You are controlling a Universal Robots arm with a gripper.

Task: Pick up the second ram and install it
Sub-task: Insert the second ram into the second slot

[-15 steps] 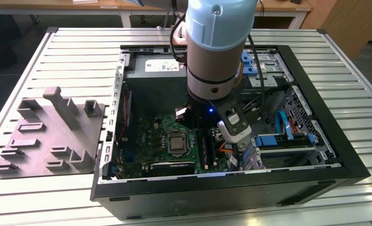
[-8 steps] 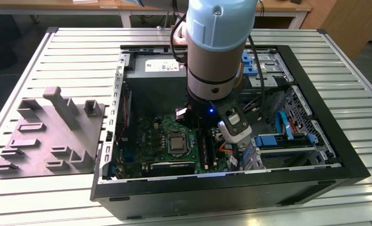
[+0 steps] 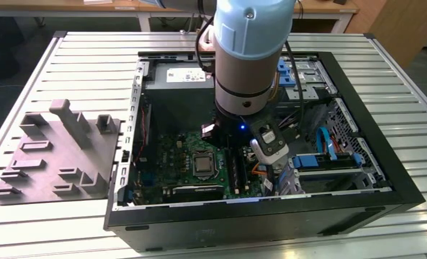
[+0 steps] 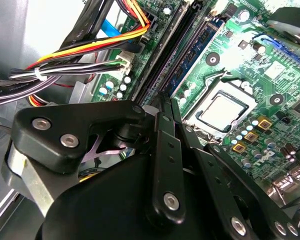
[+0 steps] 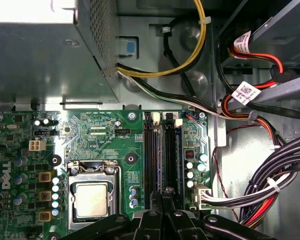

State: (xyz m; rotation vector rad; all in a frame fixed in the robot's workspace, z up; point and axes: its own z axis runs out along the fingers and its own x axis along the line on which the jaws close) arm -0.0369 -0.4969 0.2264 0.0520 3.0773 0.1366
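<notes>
Here the tool [image 5: 162, 212] is held low over the memory slots [image 5: 162, 155] of the green motherboard [image 5: 90, 135]; it is shut.

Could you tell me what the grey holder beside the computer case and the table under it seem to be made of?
The grey holder looks like matte plastic, possibly printed: uniform dull grey, blocky slots and posts, no shine. The table looks like bare aluminium or similar metal: pale silvery slats with soft reflections and long straight grooves. The computer case seems to be black painted sheet metal, judging by its thin folded rim.
</notes>
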